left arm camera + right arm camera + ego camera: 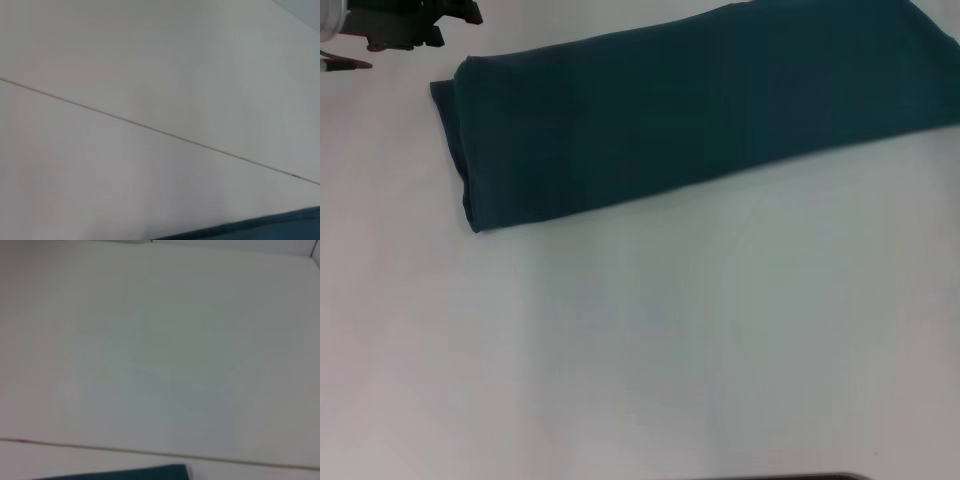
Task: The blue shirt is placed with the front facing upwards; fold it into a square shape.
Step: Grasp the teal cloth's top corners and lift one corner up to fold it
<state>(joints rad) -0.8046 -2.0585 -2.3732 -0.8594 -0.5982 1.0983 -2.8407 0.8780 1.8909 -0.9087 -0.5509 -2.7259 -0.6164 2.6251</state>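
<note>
The blue shirt (700,110) lies folded into a long band across the far part of the white table (650,340), running from the left end up toward the far right corner, plain teal fabric on top. A strip of it edges the left wrist view (270,227) and the right wrist view (125,473). My left gripper (412,24) shows as a dark shape at the far left corner, just beyond the shirt's left end and apart from it. My right gripper is out of view.
White tabletop stretches in front of the shirt toward me. A thin seam crosses the table (150,127). A dark edge (790,477) shows at the near side.
</note>
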